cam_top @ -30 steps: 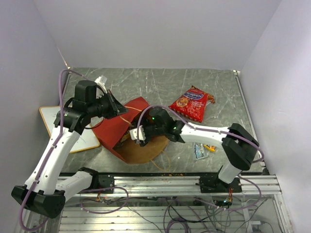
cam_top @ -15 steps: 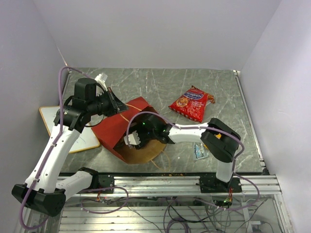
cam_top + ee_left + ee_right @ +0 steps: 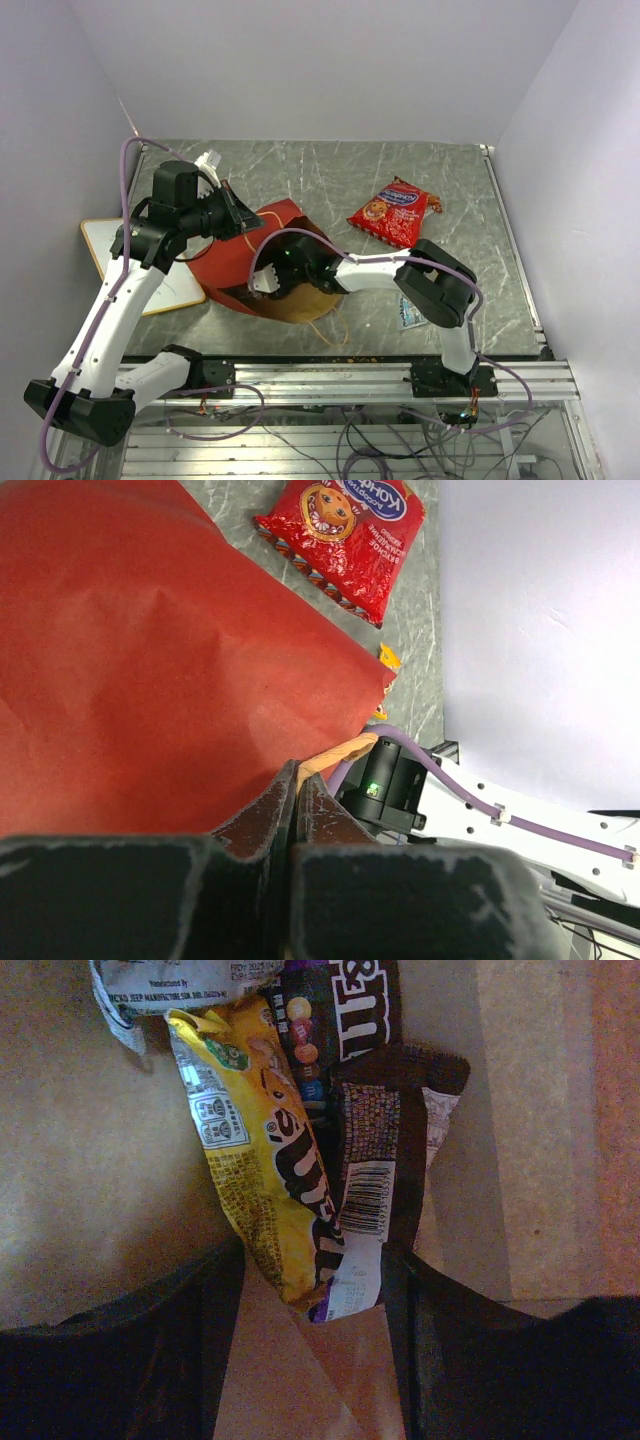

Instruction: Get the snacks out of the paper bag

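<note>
The paper bag [image 3: 232, 266] lies on its side, red panel up, brown mouth facing the near edge. My left gripper [image 3: 236, 216] is shut on its tan cord handle, holding the mouth up. My right gripper [image 3: 267, 283] is deep inside the bag, open. In the right wrist view a yellow candy packet [image 3: 268, 1160] and a brown one [image 3: 372, 1150] lie on the kraft floor, their near ends between my fingers [image 3: 150, 1340]. A pale packet [image 3: 170, 982] lies beyond them. The red chip bag [image 3: 391, 213] rests on the table outside.
A wood-framed whiteboard [image 3: 103, 243] lies left of the bag under my left arm. A pale blue packet [image 3: 404, 319] peeks out beside my right elbow. The right arm [image 3: 380, 270] reaches leftward across the bag's mouth. Grey walls enclose the table.
My right gripper has pushed further left and deeper into the bag, its elbow folding in over the small packets on the table. The left gripper has kept its hold.
</note>
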Available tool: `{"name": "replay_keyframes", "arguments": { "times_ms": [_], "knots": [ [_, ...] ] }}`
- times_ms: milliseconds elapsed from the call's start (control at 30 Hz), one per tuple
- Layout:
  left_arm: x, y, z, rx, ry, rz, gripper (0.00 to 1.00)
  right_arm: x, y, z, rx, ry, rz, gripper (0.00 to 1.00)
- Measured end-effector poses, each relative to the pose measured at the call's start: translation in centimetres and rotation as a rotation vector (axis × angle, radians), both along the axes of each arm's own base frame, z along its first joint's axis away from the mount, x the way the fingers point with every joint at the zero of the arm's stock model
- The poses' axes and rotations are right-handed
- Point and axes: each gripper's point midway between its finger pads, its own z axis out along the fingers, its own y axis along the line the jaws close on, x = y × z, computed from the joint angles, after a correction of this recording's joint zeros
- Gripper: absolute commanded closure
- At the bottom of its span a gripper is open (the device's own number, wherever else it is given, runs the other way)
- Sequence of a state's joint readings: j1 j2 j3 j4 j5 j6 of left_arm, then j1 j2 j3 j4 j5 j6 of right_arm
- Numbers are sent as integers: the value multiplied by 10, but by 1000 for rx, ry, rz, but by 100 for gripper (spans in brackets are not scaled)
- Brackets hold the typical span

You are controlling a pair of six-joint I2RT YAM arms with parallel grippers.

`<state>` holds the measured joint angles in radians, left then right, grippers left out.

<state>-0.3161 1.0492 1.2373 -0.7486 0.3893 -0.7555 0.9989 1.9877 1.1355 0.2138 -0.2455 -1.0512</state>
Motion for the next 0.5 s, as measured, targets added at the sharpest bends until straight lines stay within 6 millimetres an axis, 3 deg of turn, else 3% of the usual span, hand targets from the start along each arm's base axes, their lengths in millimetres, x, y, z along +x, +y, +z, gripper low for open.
{"name": "replay_keyframes", "arguments": {
  "times_ms": [133, 500],
  "knots": [
    [0, 0, 0, 0, 1, 0, 93, 8, 3, -3, 1, -14, -26, 49],
    [1, 1, 0, -2, 7, 16, 93, 15, 4, -8, 27, -30, -83, 75]
  ]
}}
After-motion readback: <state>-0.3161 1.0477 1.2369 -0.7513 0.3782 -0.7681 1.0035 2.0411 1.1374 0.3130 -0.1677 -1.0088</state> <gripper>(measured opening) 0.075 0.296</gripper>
